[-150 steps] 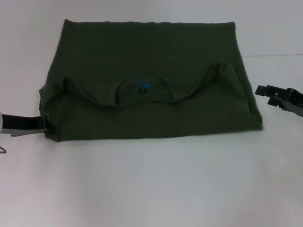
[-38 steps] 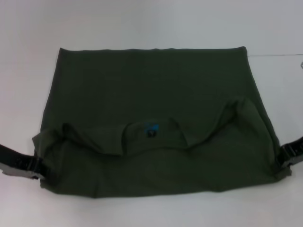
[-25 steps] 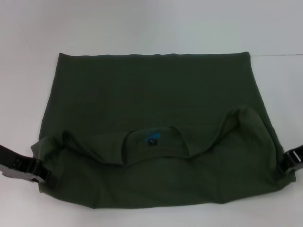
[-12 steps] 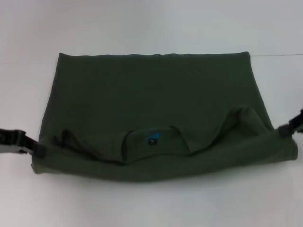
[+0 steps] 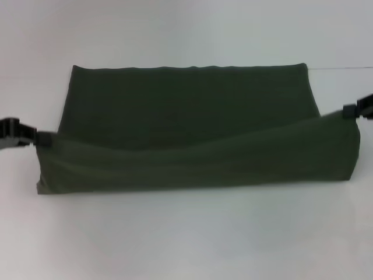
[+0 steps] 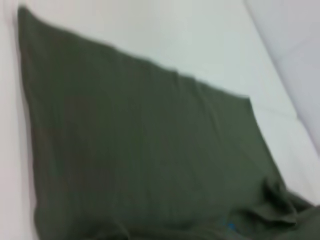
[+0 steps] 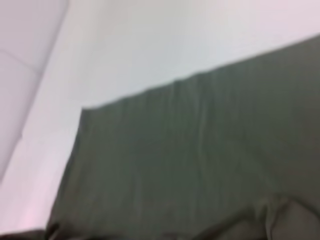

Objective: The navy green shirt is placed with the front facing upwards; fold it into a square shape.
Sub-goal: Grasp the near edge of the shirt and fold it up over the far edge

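Two claws hold the navy green shirt (image 5: 192, 125) by the two ends of its near edge: the left claw (image 5: 36, 139) is clenched on the fabric corner at 9 o'clock, and the right claw (image 5: 350, 111) is clenched on the opposite corner at 3 o'clock. The shirt occupies the middle of the white counter (image 5: 186, 239). Its far portion lies flat toward 12 o'clock, and its near portion is raised off the surface as a long band between the two grips, sagging in the centre. That sag indicates a soft, limp, lightweight cotton with no stiffness of its own; the fabric takes whatever shape the grip points and gravity give it. Expect it to drape, crease and trail rather than hold a line, and expect it to drag on the counter rather than slide freely. It is not fragile, and a firm pinch does no harm. Take hold at corners or at the ends of a fold line, through all layers at once, so that the lower layers do not slip out. Keep both grips level and equally tensioned; uneven tension is likely to skew the fold. The left wrist view and right wrist view show the green fabric, partly bunched in folds, and pale counter beyond it.
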